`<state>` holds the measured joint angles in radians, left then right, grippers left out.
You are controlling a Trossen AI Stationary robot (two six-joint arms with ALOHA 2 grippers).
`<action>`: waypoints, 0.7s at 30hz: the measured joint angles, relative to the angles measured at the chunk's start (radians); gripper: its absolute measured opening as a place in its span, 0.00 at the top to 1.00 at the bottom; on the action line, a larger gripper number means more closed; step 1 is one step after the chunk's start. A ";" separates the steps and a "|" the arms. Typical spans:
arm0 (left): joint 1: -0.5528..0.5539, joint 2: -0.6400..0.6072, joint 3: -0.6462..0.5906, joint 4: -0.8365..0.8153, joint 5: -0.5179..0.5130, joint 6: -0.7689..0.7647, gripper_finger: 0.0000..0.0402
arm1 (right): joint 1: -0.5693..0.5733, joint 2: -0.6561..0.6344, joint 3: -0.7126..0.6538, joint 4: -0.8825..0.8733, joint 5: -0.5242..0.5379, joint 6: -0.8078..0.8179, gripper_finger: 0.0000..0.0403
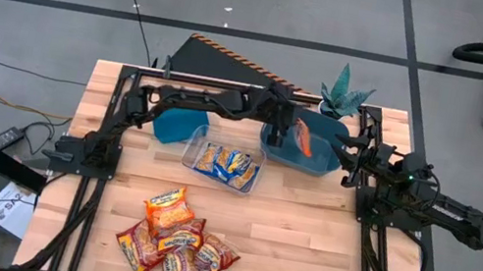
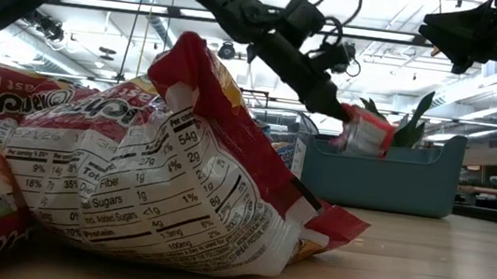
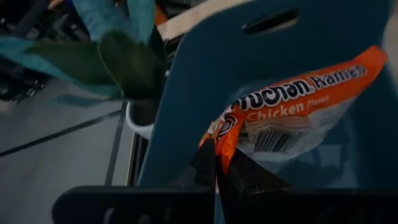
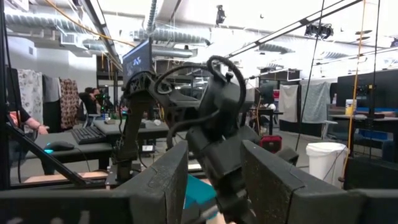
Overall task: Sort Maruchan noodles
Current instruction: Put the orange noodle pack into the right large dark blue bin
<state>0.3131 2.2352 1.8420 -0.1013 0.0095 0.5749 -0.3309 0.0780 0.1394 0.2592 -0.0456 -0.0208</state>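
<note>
My left gripper (image 1: 291, 124) reaches across the table's far side and is shut on an orange Maruchan chicken packet (image 1: 304, 139) over the right teal bin (image 1: 317, 159). In the low view the packet (image 2: 365, 132) hangs at the height of the bin's rim (image 2: 388, 148). Several more orange and red-and-yellow packets (image 1: 173, 238) lie heaped near the table's near edge. Blue-and-yellow packets (image 1: 225, 161) lie in the clear tray (image 1: 190, 158). My right gripper (image 1: 349, 159) waits open at the bin's right side, holding nothing. My left gripper (image 3: 219, 167) pinches the orange packet by one short crimped end (image 3: 225, 134) between its two fingers. The fingers slant down at it from the table's left side. The packet is lifted clear and hangs tilted below the fingers, over the inside of the right teal bin (image 3: 205, 68).
A second teal bin (image 1: 178, 126) stands left of the clear tray under the left arm. A green artificial plant (image 1: 343, 99) stands just behind the right bin. Bare wood (image 1: 302, 246) lies right of the packet heap. People work at desks beyond the table (image 4: 93, 99).
</note>
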 joint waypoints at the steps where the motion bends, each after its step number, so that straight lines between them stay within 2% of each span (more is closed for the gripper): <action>1: 0.000 0.003 0.000 -0.002 -0.017 0.002 0.98 | 0.000 0.000 0.000 0.000 0.000 0.000 0.62; 4: -0.003 0.004 0.000 -0.009 -0.041 0.001 0.94 | 0.000 0.000 0.000 0.000 0.000 0.000 0.62; 7: -0.007 0.003 0.000 -0.030 -0.049 -0.002 0.84 | 0.000 0.000 0.000 0.001 0.000 0.000 0.62; 11: -0.020 -0.004 0.003 -0.127 -0.111 -0.003 0.71 | 0.000 0.000 0.000 0.000 0.000 0.000 0.62; 15: -0.039 -0.008 0.087 -0.388 -0.183 -0.001 0.65 | 0.000 0.000 0.000 0.000 0.001 0.000 0.62; 21: -0.080 -0.012 0.319 -0.795 -0.219 -0.075 0.64 | 0.000 0.000 0.000 0.001 0.001 0.000 0.62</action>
<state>0.2330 2.2230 2.1609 -0.8960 -0.2092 0.5003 -0.3308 0.0780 0.1394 0.2602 -0.0441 -0.0212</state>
